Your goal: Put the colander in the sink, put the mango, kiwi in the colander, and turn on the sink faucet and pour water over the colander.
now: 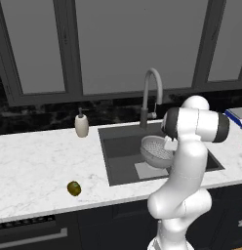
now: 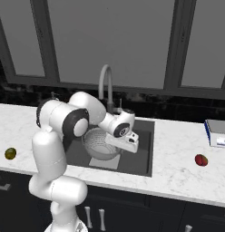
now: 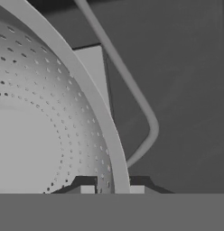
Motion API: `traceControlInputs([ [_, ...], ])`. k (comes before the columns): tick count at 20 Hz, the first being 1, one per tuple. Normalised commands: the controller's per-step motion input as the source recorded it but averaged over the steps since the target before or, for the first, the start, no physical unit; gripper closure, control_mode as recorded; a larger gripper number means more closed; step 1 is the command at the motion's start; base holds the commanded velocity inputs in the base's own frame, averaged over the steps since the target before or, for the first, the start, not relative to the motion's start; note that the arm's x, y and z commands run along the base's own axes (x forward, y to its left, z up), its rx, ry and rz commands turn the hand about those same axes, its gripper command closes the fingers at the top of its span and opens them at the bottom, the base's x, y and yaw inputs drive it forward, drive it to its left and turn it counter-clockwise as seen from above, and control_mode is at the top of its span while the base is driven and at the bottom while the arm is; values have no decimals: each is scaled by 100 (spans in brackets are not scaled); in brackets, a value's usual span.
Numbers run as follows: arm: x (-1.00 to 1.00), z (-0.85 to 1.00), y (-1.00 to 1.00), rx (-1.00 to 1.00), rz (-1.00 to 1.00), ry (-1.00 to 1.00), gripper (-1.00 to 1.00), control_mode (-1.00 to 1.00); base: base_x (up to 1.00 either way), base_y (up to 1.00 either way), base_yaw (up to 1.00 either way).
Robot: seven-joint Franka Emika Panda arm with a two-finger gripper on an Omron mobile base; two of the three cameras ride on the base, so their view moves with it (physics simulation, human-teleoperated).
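Note:
The silver perforated colander point(image 1: 154, 149) point(image 2: 97, 143) sits low inside the dark sink point(image 1: 119, 156) point(image 2: 142, 159), slightly tilted. My gripper point(image 3: 112, 189) is shut on its rim point(image 3: 82, 81), beside a thin wire handle point(image 3: 147, 119). Whether the bowl rests on the sink floor I cannot tell. The grey gooseneck faucet point(image 1: 152, 90) point(image 2: 105, 84) stands behind the basin, with no stream showing. The olive-brown kiwi point(image 1: 73, 188) point(image 2: 10, 153) lies on the counter left of the sink. On the counter to the right lies the red mango point(image 2: 201, 160).
A white soap dispenser point(image 1: 81, 124) stands at the back left of the sink. A blue-and-white box point(image 2: 218, 132) point(image 1: 237, 114) lies at the back right. The marble counter point(image 1: 35, 161) runs along both sides, under dark windows.

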Motion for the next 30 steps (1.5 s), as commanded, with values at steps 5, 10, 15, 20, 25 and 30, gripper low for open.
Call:
traceControlInputs([
  [5, 32, -32, 0, 0, -4, 13, 100, -100, 0, 0, 0],
  [10, 15, -35, 0, 0, 0, 3, 100, -100, 0, 0, 0],
  [15, 15, -30, 0, 0, 0, 0, 100, -100, 0, 0, 0],
  [20, 23, -29, 0, 0, 0, 0, 100, -100, 0, 0, 0],
  [25, 25, -33, 0, 0, -1, 0, 100, -100, 0, 0, 0],
  [30, 26, -28, -1, 0, -2, 1, 100, -100, 0, 0, 0],
])
